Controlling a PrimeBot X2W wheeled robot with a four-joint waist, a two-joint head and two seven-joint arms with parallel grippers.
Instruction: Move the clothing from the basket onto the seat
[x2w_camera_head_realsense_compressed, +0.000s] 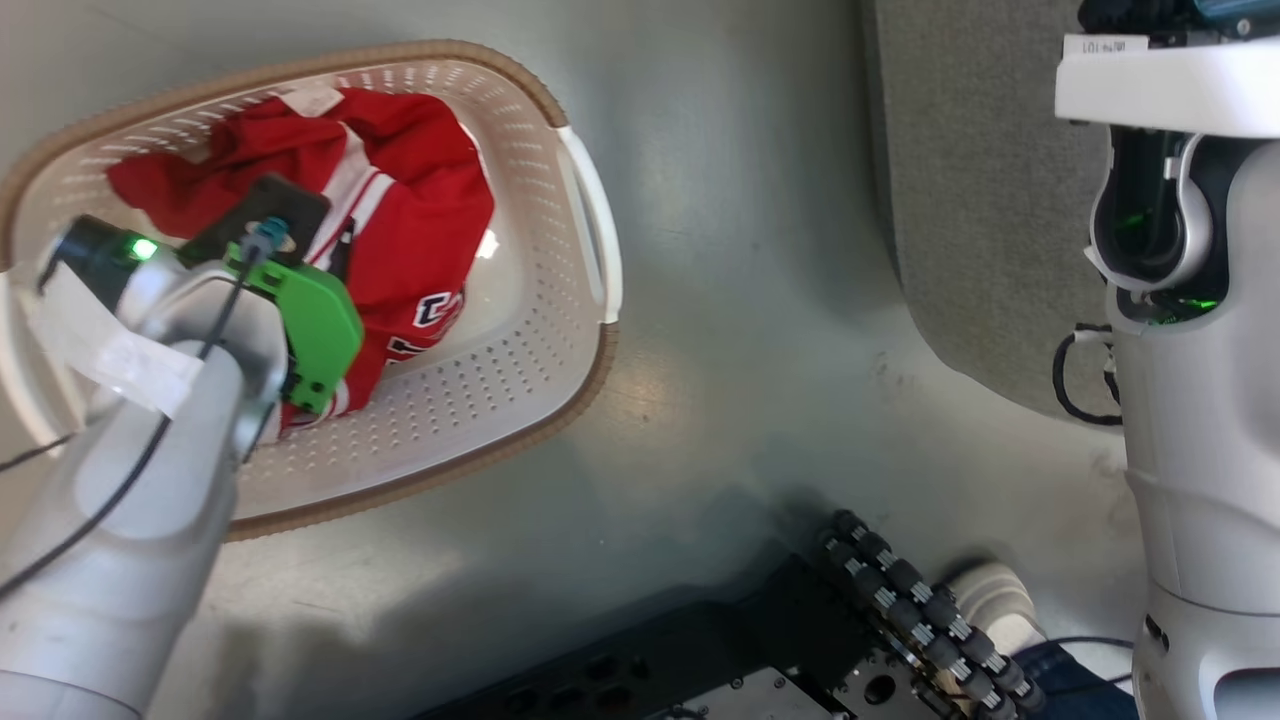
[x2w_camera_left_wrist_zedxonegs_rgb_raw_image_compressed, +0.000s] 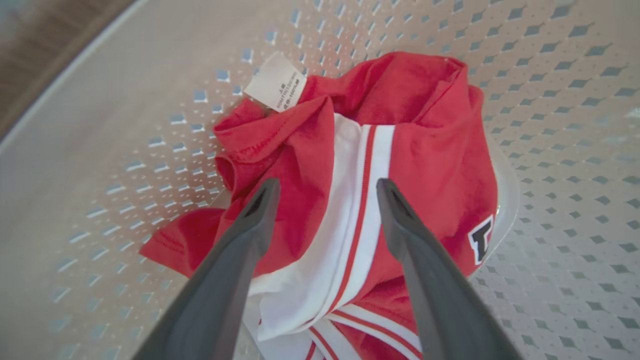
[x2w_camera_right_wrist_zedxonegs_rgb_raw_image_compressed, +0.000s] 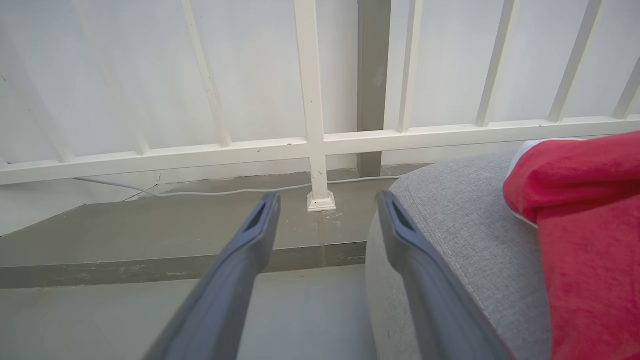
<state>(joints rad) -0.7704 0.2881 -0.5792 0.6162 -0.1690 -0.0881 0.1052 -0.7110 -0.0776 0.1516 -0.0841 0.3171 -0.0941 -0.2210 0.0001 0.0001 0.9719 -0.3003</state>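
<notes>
- In the head view the left arm (x2w_camera_head_realsense_compressed: 150, 430) covers one side of the basket (x2w_camera_head_realsense_compressed: 590, 240) and a part of the clothing (x2w_camera_head_realsense_compressed: 420, 190). The fingers of this arm are mostly hidden behind its wrist there.
- The basket is cut off by the left edge of this view, and the seat (x2w_camera_head_realsense_compressed: 970, 200) by the top edge.
- At the bottom edge a foot (x2w_camera_head_realsense_compressed: 990, 600) in a pale shoe shows only partly.
- In the right wrist view a red cloth (x2w_camera_right_wrist_zedxonegs_rgb_raw_image_compressed: 585, 215) with a white edge lies on the seat. The right edge cuts it off, and I cannot tell which garment it is.
- The clothing lies as a crumpled heap inside the basket. The basket stands on the grey floor (x2w_camera_head_realsense_compressed: 760, 300), apart from the seat.
- On top is a red jersey (x2w_camera_left_wrist_zedxonegs_rgb_raw_image_compressed: 435, 150) with a wide white stripe trim. Its dark letters are folded, so only a "T" can be read in the left wrist view.
- A white label (x2w_camera_left_wrist_zedxonegs_rgb_raw_image_compressed: 275, 82) sticks out at one edge of the heap; its print is too small to read.
- The left gripper (x2w_camera_left_wrist_zedxonegs_rgb_raw_image_compressed: 327, 187) stands wide open inside the basket, just over the jersey, with one finger on each side of the white stripe. It holds nothing. Whether the tips touch the fabric, I cannot tell.
- The right gripper (x2w_camera_right_wrist_zedxonegs_rgb_raw_image_compressed: 327, 199) is also wide open and empty. It is in the air near the rounded corner of the seat and points toward a white railing (x2w_camera_right_wrist_zedxonegs_rgb_raw_image_compressed: 310, 100).
</notes>
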